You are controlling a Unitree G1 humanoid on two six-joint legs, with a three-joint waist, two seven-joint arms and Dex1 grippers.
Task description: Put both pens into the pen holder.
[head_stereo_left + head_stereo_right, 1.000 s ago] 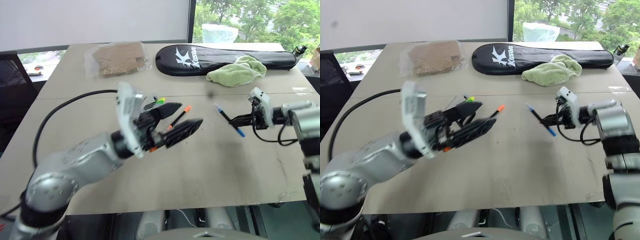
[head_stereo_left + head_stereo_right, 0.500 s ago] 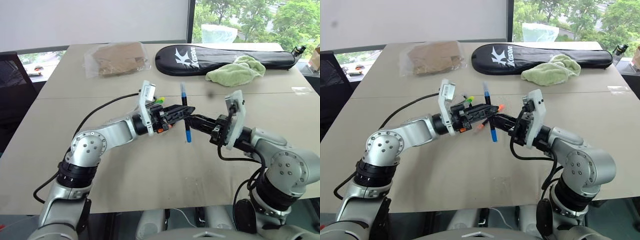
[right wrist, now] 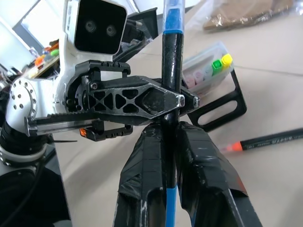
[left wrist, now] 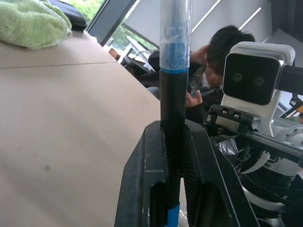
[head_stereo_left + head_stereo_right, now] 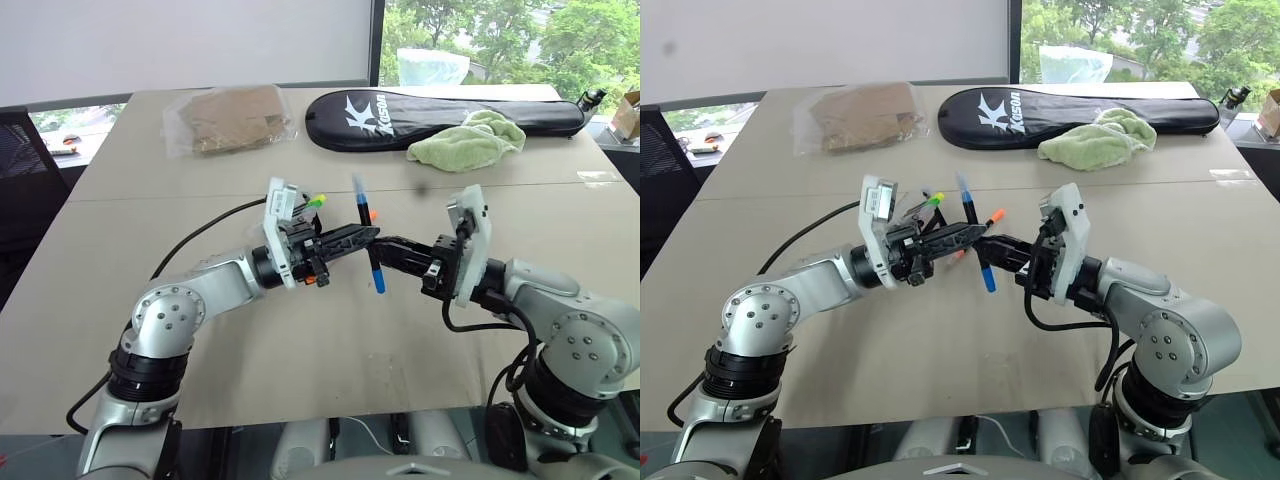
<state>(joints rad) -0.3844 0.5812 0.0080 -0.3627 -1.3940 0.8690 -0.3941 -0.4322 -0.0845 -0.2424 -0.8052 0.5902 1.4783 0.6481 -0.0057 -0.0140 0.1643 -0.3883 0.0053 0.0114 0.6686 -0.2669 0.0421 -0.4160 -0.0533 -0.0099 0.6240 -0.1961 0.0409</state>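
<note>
The blue-capped pen [image 5: 379, 280] stands almost upright above the table's middle. My left gripper [image 5: 365, 236] and my right gripper [image 5: 388, 246] meet at it from opposite sides, both shut on its black shaft. The left wrist view has the left gripper [image 4: 173, 127] clamping the pen [image 4: 173, 94]. The right wrist view has the right gripper [image 3: 169, 130] holding the same pen just below the left fingers [image 3: 142, 101]. On the table behind them lies the orange-capped pen [image 3: 272, 139]. The clear pen holder [image 3: 208, 66], with its black wire frame, holds a green-yellow-tipped marker and lies behind my left hand.
A long black racket bag [image 5: 450, 108] and a green towel [image 5: 470, 140] lie at the table's far right. A brown packet in clear plastic [image 5: 235, 118] lies at the far left. A seated person [image 4: 222, 52] is in the left wrist view.
My right gripper brought the blue-capped pen from the right to the table's middle. My left gripper came to meet it and closed on the shaft.
</note>
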